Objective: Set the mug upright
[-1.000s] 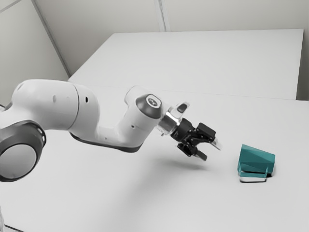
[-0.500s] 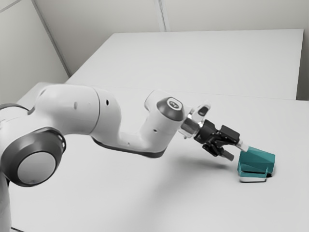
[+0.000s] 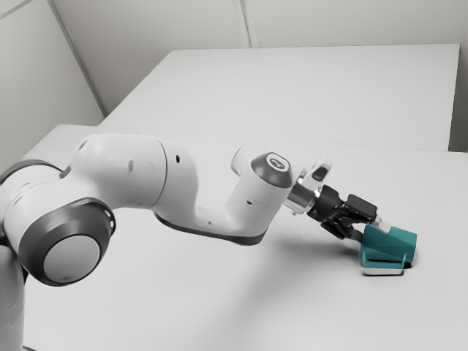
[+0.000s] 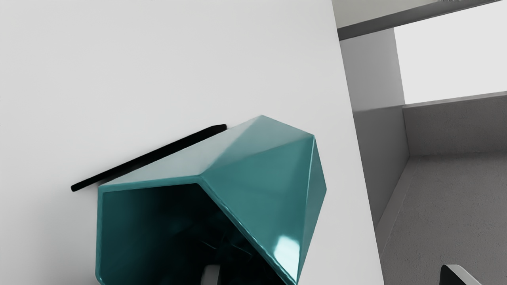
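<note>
Gripper (image 3: 371, 231) found open at the mug (image 3: 390, 246), one fingertip (image 4: 211, 274) lined up with the mouth, the other outside. Mug lies on its side on the table (image 3: 219, 307), mouth facing the gripper. Step in hand, as judged: lining up a wall grasp. Next move calls for seating the fingers astride the wall, closing, then tipping the mug base-down.

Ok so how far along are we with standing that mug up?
The approach looks about done: the gripper is right at the mug's open end. In hand seems to be lining up a grasp, its fingers apart, one across the dark opening. Left: gripping and uprighting, as the mug lies on its side on the table.
</note>
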{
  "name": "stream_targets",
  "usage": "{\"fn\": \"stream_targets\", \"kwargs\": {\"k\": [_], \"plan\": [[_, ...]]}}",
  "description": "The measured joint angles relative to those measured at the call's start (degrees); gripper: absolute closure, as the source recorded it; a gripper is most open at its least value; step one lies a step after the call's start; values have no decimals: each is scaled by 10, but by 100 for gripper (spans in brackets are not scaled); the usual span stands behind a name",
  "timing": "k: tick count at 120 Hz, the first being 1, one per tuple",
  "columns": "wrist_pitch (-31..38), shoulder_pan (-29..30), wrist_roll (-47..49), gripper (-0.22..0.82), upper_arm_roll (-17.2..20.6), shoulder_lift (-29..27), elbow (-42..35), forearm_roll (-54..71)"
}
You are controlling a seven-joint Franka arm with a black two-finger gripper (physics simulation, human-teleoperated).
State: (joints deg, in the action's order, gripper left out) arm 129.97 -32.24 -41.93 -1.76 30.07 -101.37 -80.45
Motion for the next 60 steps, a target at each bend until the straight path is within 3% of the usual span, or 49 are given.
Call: {"fn": "stream_targets", "kwargs": {"k": [60], "plan": [[19, -4, -18, 1, 0, 11, -5, -43]]}}
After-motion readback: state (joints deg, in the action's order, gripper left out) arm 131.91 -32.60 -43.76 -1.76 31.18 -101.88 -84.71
